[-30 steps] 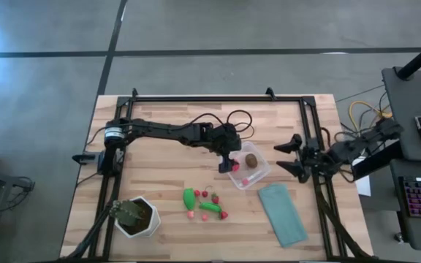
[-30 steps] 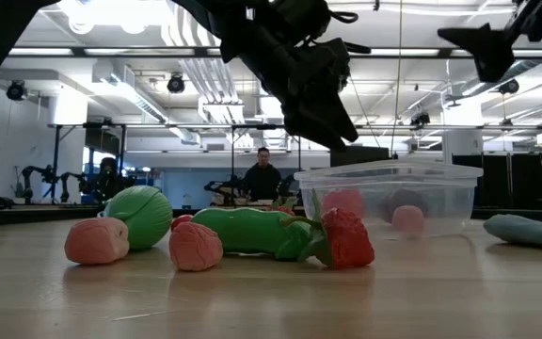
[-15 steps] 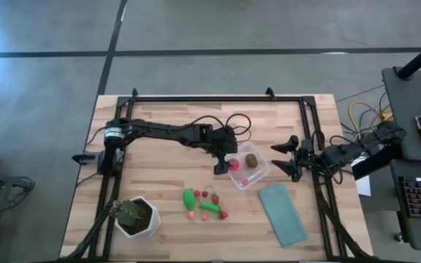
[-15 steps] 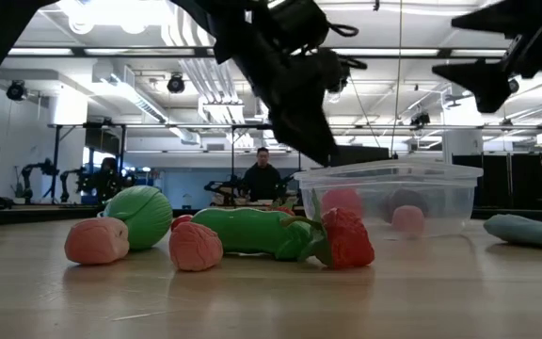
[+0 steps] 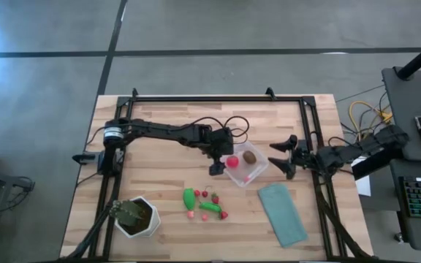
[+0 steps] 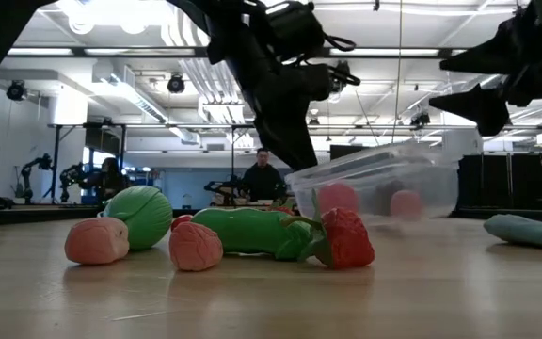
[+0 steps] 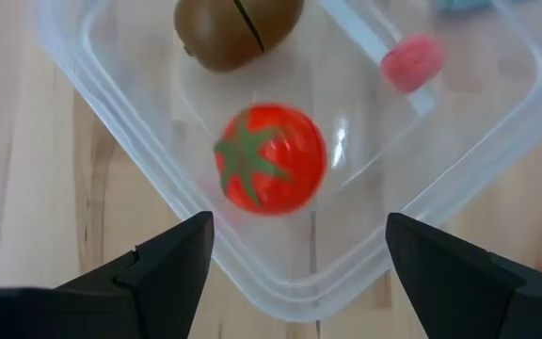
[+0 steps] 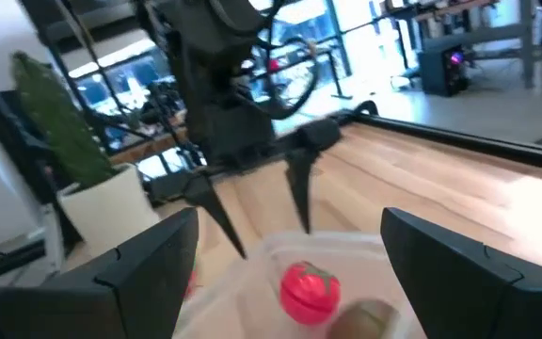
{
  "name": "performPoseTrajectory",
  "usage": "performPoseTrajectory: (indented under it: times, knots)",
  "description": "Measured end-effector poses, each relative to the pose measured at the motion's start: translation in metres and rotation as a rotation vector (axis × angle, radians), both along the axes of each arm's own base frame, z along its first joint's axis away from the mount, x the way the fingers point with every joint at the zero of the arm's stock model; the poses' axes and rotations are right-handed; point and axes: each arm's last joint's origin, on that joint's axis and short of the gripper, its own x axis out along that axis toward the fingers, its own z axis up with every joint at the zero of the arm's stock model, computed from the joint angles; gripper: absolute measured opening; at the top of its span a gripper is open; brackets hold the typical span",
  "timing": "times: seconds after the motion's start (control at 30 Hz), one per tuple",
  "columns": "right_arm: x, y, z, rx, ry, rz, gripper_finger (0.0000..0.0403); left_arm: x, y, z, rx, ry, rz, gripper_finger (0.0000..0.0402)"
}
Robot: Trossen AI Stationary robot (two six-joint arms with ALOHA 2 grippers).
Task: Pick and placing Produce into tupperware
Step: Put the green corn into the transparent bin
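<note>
A: How far along?

B: Three pieces lie in the small clear plastic tupperware [image 5: 245,165] mid-bench: a red toy tomato [image 7: 271,158], a brown oval [image 7: 238,30], a pink berry [image 7: 412,61]. The left tool [image 5: 218,162], fingers wide and empty, hovers at its rim.

A: Left?

B: The green and red produce cluster [image 5: 205,202] nearer the bench's front edge. The right tool [image 5: 286,157] waits wide. In the low view the tub looks tilted; what tips it I cannot tell.

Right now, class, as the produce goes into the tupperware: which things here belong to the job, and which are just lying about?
Belonging to the job:
- tupperware, tilted in the low view
- tomato, brown oval and pink piece inside it
- loose produce on the table
- left gripper, open
- right gripper, open

Just lying about:
- plant in its white pot
- teal cloth
</note>
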Motion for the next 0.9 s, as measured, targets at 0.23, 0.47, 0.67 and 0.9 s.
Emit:
performPoseTrajectory:
  times: [0.23,0.47,0.67,0.9]
  knots:
    - [0.001,-0.004,0.000,0.005,-0.006,-0.036,0.0325,-0.003,0.001,0.018,0.066,-0.066,-0.021,0.0302]
    - [0.001,-0.006,0.001,-0.017,0.000,-0.071,0.0325,-0.001,0.001,0.039,0.110,-0.184,-0.030,0.0302]
    - [-0.001,-0.017,0.001,0.017,-0.014,-0.292,0.0325,-0.012,0.002,0.043,0.136,-0.119,-0.009,0.0302]
    - [0.003,-0.013,0.005,0.021,-0.057,0.063,0.0325,-0.015,0.002,0.044,0.141,-0.107,-0.005,0.0302]
